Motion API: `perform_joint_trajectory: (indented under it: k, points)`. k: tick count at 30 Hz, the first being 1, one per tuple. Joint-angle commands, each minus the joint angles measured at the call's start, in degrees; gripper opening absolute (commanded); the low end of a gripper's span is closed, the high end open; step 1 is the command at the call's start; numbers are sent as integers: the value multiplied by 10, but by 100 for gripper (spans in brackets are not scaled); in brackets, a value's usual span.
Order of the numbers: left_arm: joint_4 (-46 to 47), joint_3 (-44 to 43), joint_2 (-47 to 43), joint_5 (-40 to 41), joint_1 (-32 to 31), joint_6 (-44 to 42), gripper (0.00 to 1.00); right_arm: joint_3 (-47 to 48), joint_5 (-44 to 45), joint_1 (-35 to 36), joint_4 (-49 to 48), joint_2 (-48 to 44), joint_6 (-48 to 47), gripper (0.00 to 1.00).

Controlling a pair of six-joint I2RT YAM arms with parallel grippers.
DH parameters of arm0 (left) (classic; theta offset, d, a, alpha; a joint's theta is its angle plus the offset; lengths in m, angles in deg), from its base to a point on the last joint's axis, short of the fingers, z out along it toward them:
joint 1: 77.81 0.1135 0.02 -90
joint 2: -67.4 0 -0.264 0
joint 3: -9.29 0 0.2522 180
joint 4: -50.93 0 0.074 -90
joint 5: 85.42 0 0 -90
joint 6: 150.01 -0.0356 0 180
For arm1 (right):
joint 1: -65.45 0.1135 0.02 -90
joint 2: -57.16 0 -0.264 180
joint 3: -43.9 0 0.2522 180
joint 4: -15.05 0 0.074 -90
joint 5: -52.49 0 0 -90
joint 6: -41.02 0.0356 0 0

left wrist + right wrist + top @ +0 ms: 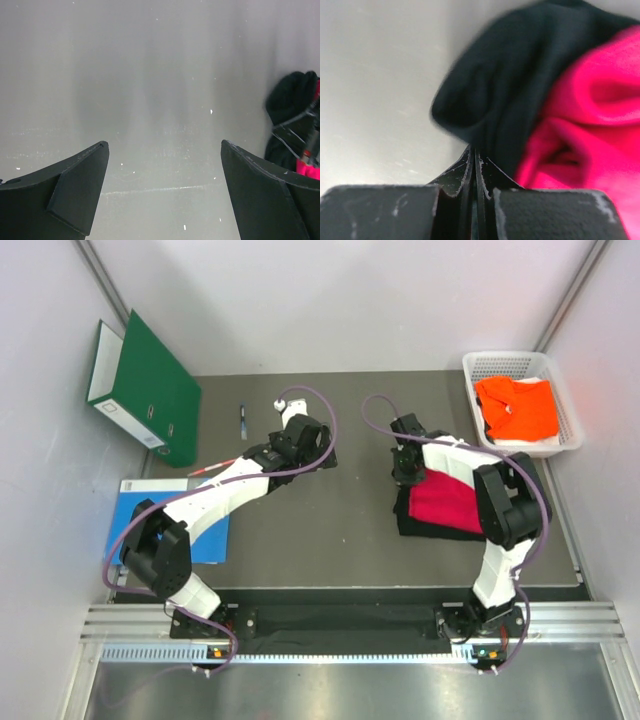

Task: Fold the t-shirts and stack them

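The crimson t-shirt (445,502) lies folded on top of the black t-shirt (428,532) at the right of the dark mat. My right gripper (403,478) is at their left edge, shut on a fold of the black t-shirt (505,90), with the crimson t-shirt (590,125) bunched beside it; the right gripper (474,150) has its jaws pressed together on the cloth. The orange t-shirt (517,407) lies in the white basket (470,365). My left gripper (325,452) is open and empty over bare mat; in the left wrist view it (165,145) faces the black t-shirt (290,100) at far right.
A green binder (150,390) stands at the back left. A flat blue sheet (125,502) lies under the left arm. A dark pen (243,422) and a red pen (210,468) lie on the mat near the left arm.
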Motion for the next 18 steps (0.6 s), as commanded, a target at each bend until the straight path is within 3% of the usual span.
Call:
perform_joint_trajectory:
  k: [1,13,18]
  points:
    - [11,3,-13,-4,2,1,98,-56,70,-32,60,-46,17,0]
    - [23,3,-11,-23,3,9,98,-142,210,-123,126,-140,54,0]
    - [23,4,-10,-29,3,12,98,-146,225,-162,129,-175,42,0]
